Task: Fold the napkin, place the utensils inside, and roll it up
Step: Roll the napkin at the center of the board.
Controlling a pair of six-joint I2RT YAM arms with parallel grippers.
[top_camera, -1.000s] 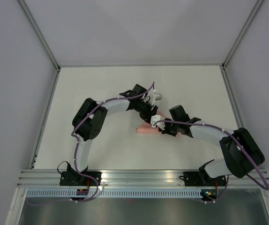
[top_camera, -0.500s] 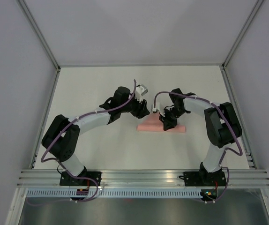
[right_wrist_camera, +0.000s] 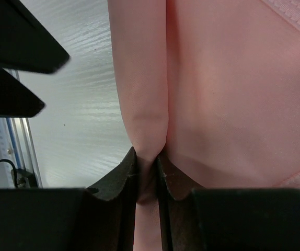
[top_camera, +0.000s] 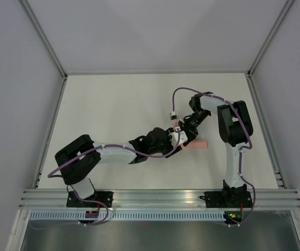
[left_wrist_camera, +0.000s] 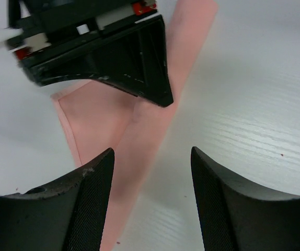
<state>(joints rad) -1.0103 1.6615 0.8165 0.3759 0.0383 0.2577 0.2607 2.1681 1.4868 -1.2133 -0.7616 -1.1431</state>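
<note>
Noted at the near edge a ribbed aluminium rail point(top_camera: 155, 197) carrying both arm bases. Found the left end effector point(left_wrist_camera: 151, 157) stretched out low over the middle of the matt white counter point(top_camera: 113, 99), jaws wide apart and gripping nothing. Saw its textured black pads point(left_wrist_camera: 95, 209) straddling the near end of a folded strip, apparently without touching it.

Located the thin, pale pink, faintly glossy napkin point(top_camera: 197, 144) just beside that end effector, right of centre on the counter. Found it gathered into a short narrow bundle, not a flat square. Observed in the left wrist view one long folded band crossing a wider flat layer, with crisp edges and a smooth surface.

Found the right end effector point(right_wrist_camera: 146, 157) immediately behind, narrow, pinching a soft rounded pleat of the napkin between its fingertips. Noted a hemmed border at the far corners in that view.

Saw none of the slim dark grey utensils anywhere; cannot tell whether wrapped inside or absent. Judged folding done and rolling at least begun. Judged final tightening of the roll and release outstanding, and placement of the utensils unconfirmed.

Recorded beyond: bare counter, then plain grey walls point(top_camera: 139, 36) with metal corner posts.
</note>
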